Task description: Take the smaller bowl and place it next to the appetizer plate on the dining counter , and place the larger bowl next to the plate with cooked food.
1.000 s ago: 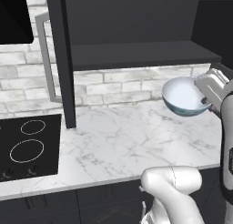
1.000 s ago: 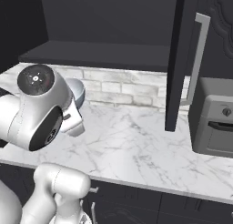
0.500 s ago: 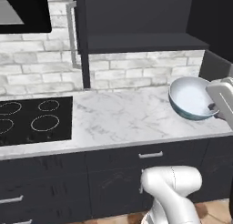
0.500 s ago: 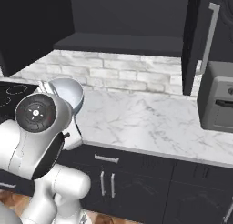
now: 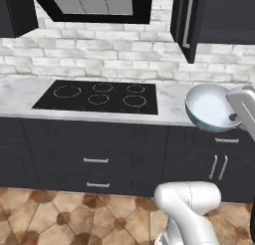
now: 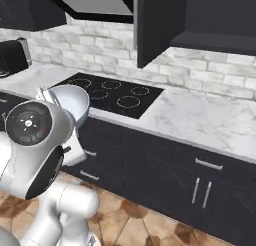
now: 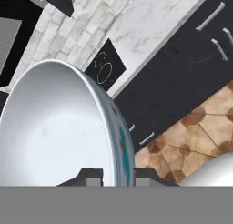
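Note:
The smaller bowl (image 5: 208, 108), pale blue outside and smooth white inside, hangs tilted in the air in front of the counter's edge. My gripper (image 5: 234, 117) is shut on its rim at the right side. In the hand view the bowl (image 7: 54, 127) spreads over the left half, and its rim runs down between my two fingertips (image 7: 117, 175). From the right base view the bowl (image 6: 70, 101) shows just behind my arm's big joint. The larger bowl, both plates and the dining counter are out of view.
A black cooktop (image 5: 99, 95) lies in the marble counter (image 6: 210, 120), with dark handled drawers and cabinets (image 5: 94, 159) below. A wall-cabinet door (image 5: 184, 20) stands open above. A range hood (image 5: 92, 2) hangs over the cooktop. Brown tiled floor (image 5: 45, 214) lies in front.
The whole picture has shifted: the base has backed away from the counter and turned, bringing the cooktop and floor into view. The bowl stays gripped as before.

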You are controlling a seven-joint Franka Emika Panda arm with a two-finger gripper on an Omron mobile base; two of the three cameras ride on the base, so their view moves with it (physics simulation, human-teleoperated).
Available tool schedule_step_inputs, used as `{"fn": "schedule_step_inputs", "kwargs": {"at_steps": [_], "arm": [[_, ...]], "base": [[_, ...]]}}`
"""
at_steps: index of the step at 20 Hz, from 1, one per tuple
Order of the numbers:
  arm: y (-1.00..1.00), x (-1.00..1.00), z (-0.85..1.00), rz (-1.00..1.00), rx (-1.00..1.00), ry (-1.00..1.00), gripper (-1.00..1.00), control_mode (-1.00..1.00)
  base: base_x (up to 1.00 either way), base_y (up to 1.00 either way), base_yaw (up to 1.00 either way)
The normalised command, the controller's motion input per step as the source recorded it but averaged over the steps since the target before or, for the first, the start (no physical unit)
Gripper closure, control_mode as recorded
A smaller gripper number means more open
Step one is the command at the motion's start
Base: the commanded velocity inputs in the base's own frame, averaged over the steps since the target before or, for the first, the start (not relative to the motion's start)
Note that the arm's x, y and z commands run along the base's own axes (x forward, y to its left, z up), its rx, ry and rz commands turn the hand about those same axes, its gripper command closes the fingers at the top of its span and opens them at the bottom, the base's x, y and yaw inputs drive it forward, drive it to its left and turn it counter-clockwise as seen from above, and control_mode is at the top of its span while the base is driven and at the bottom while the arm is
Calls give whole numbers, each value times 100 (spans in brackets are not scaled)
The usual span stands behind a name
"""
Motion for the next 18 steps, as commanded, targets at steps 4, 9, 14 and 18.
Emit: {"fn": "schedule_step_inputs", "kwargs": {"at_steps": [4, 9, 14, 18], "arm": [[0, 0, 0, 0, 0, 0, 100, 100], [0, 0, 0, 0, 0, 0, 100, 100], [0, 0, 0, 0, 0, 0, 100, 100], [0, 0, 0, 0, 0, 0, 100, 100]], "base": [[-32, 89, 81], [-2, 38, 96], [0, 0, 100], [20, 0, 100]]}}
